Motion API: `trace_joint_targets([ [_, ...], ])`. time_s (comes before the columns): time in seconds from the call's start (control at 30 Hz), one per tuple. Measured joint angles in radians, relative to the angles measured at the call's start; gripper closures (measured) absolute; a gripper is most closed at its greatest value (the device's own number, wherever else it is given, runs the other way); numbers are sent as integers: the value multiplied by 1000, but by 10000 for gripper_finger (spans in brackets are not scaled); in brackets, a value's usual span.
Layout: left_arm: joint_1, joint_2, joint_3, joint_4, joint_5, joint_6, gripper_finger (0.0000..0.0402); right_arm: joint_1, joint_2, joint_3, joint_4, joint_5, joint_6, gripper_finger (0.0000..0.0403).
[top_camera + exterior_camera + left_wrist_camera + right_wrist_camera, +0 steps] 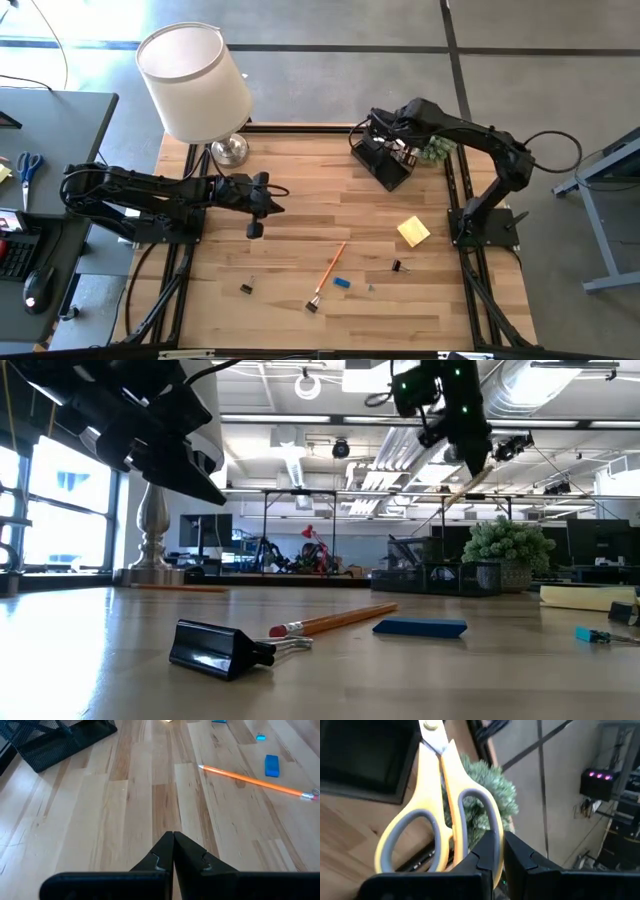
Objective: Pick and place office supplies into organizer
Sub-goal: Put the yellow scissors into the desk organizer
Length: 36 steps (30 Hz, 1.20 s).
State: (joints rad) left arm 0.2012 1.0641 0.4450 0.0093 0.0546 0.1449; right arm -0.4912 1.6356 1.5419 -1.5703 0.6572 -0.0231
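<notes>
lamp: table's far-left corner | organizer: far right, beside plant | pencil: near centre, eraser just beside | sticky-note pad: right
</notes>
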Motion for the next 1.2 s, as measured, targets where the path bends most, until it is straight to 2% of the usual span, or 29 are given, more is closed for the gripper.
trace_joint_targets([
  [0.13, 0, 0, 0, -1, 0, 4, 401, -22, 1, -72, -2, -4, -25, 394],
  [0.23, 0, 0, 0, 3, 0, 4, 401, -22, 1, -93, 1, 35, -44, 391],
  [0.37, 0, 0, 0, 22, -1, 5, 401, -18, 2, -77, 12, 94, -61, 390],
  [0.77, 0, 0, 0, 34, -1, 5, 401, -18, 7, -61, 181, 109, -301, 389],
  [1.2, 0, 0, 0, 34, -1, 7, 401, -22, 153, -60, 192, 144, -341, 387],
])
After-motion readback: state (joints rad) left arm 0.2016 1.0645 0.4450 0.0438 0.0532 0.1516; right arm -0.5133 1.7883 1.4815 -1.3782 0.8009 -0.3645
